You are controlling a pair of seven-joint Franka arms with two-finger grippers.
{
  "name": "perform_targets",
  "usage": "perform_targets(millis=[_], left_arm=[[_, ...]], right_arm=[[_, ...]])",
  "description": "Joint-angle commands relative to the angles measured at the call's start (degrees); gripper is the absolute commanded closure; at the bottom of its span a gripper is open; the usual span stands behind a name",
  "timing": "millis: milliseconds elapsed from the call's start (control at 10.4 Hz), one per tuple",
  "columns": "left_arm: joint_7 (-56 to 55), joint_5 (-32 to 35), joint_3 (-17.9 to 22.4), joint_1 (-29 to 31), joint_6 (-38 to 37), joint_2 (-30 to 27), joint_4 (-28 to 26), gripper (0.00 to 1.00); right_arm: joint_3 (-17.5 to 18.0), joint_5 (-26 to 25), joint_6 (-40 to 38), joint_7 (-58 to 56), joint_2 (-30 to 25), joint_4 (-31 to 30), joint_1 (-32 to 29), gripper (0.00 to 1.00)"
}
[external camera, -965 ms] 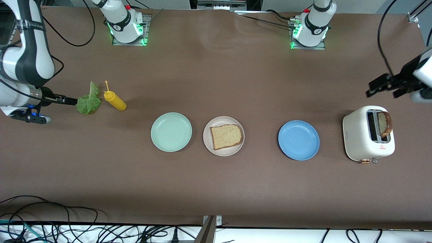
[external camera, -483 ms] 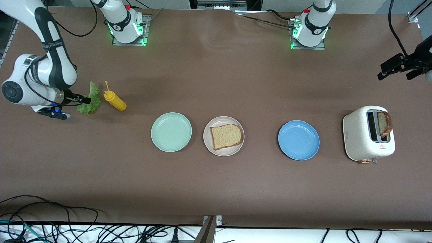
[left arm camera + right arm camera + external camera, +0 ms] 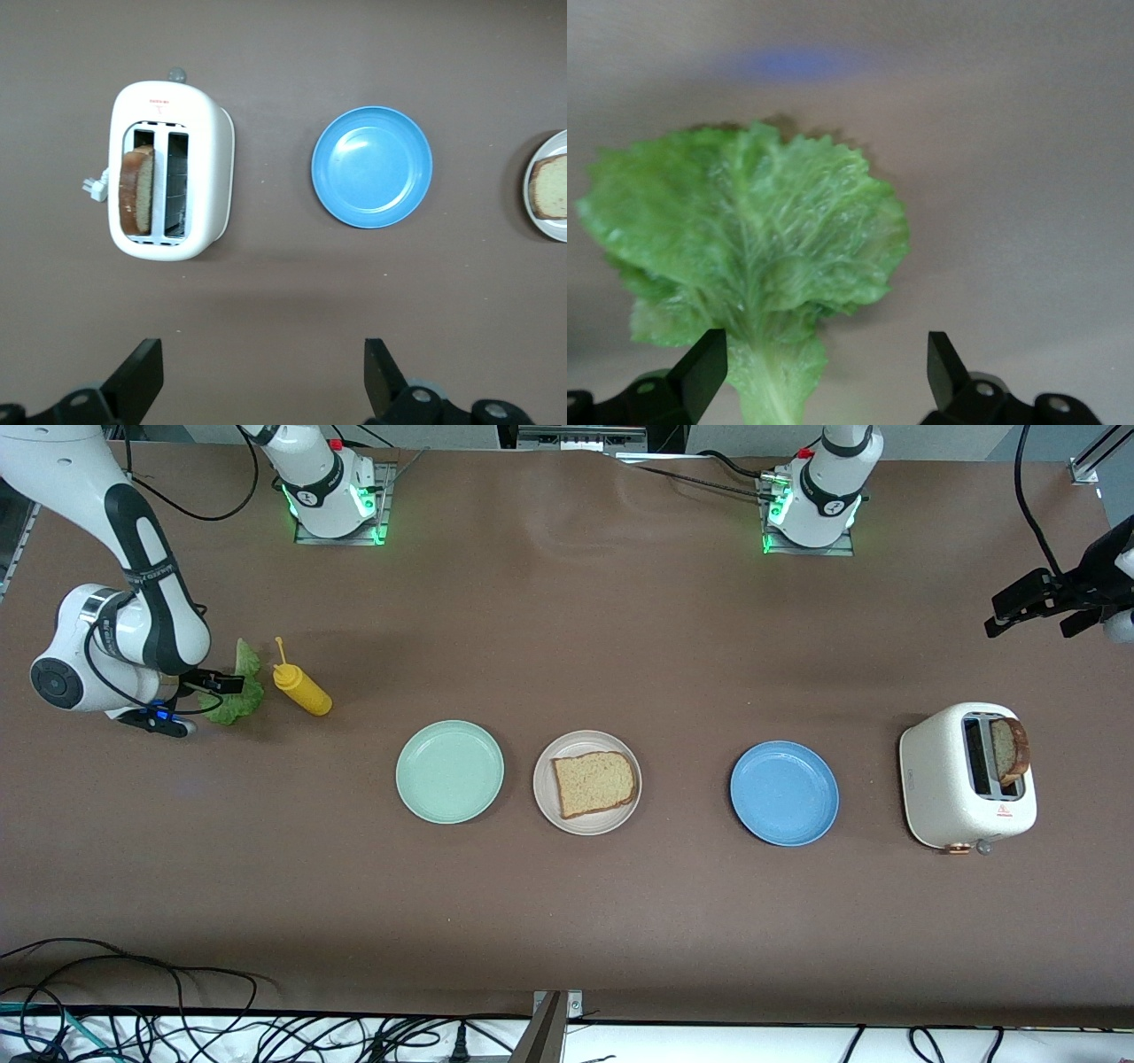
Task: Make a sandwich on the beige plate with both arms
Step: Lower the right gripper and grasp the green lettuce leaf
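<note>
The beige plate lies mid-table with one slice of brown bread on it; plate and bread also show at the edge of the left wrist view. A second slice stands in the toaster. The green lettuce leaf lies flat at the right arm's end. My right gripper is low over it and open, the leaf's stem between its fingers. My left gripper hangs open and empty over bare table near the toaster.
A mint green plate lies beside the beige one toward the right arm's end, and a blue plate toward the left arm's end. A yellow squeeze bottle lies right beside the lettuce. Cables run along the table's near edge.
The right arm swung in and brought its open gripper over the lettuce's stem. The left gripper drew away from the toaster toward the table's end, then held still.
</note>
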Motion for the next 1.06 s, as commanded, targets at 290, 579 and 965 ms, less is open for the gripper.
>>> perform_targets(millis=[290, 579, 965], left_arm=[[0.28, 2.47, -0.50, -0.55, -0.92, 1.03, 1.94, 0.00], [0.28, 2.47, -0.50, -0.55, -0.92, 1.03, 1.94, 0.00], [0.28, 2.47, -0.50, -0.55, -0.92, 1.03, 1.94, 0.00]], right_arm=[[0.38, 0.03, 2.94, -0.75, 1.27, -0.22, -0.66, 0.00], [0.38, 0.12, 3.83, -1.19, 2.23, -0.22, -0.66, 0.85], [0.64, 0.12, 3.04, -1.19, 1.45, 0.48, -0.58, 1.00]])
